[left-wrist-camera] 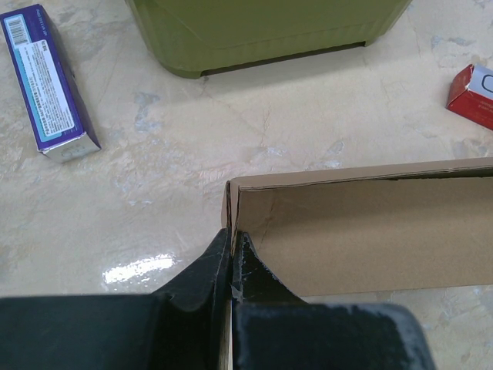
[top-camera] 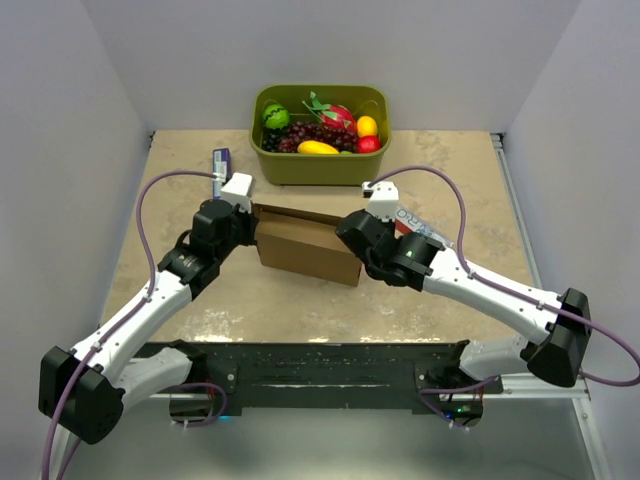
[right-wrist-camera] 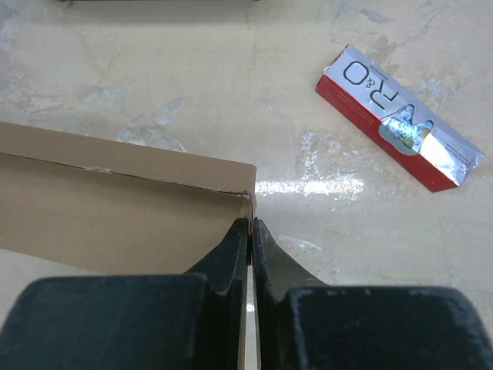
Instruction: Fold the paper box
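The box (top-camera: 305, 250) is held in the air over the middle of the table (top-camera: 300, 305), just in front of the tub (top-camera: 320, 168). The left gripper (left-wrist-camera: 231, 237) pinches its left end wall. The right gripper (right-wrist-camera: 251, 225) pinches its right end wall.

Soft, even light is coming from above, and all three views are looking bright. The polished table (left-wrist-camera: 169, 177) is reflecting white glare patches in both wrist views, and the silver face of the red carton (right-wrist-camera: 385, 108) is shining too. The paper box (top-camera: 305, 252) is throwing only a faint shadow. The black fingers (left-wrist-camera: 202, 281) are appearing slightly blurred, being very close to the lens.
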Robot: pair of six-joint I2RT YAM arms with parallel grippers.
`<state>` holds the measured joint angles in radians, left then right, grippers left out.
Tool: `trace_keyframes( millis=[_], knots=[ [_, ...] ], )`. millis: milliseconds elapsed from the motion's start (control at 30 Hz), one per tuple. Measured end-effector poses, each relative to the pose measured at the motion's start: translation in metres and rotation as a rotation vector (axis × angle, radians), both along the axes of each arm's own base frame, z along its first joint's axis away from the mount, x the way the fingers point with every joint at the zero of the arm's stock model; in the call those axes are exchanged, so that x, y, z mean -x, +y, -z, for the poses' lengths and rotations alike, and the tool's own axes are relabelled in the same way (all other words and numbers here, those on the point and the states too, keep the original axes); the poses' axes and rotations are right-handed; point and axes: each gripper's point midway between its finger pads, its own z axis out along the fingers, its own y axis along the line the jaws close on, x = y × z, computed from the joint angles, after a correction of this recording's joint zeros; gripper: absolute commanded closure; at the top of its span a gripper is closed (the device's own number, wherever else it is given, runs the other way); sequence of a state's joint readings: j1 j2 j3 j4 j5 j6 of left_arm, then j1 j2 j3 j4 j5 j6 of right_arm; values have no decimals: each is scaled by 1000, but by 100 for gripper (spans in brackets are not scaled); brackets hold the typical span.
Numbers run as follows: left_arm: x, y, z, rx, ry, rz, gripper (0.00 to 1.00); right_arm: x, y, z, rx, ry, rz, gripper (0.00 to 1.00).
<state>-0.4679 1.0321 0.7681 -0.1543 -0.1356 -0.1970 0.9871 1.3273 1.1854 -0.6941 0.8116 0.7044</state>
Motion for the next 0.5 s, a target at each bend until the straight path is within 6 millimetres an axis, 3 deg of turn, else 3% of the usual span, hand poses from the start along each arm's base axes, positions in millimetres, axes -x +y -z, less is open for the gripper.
trace_keyframes(
  millis=[200, 500],
  knots=[
    [0, 0, 0, -3, -1, 2, 100, 7, 6, 5, -30, 42, -30, 84],
    [0, 0, 0, -5, -2, 4, 100, 9, 9, 13, -20, 70, -38, 83]
  ],
)
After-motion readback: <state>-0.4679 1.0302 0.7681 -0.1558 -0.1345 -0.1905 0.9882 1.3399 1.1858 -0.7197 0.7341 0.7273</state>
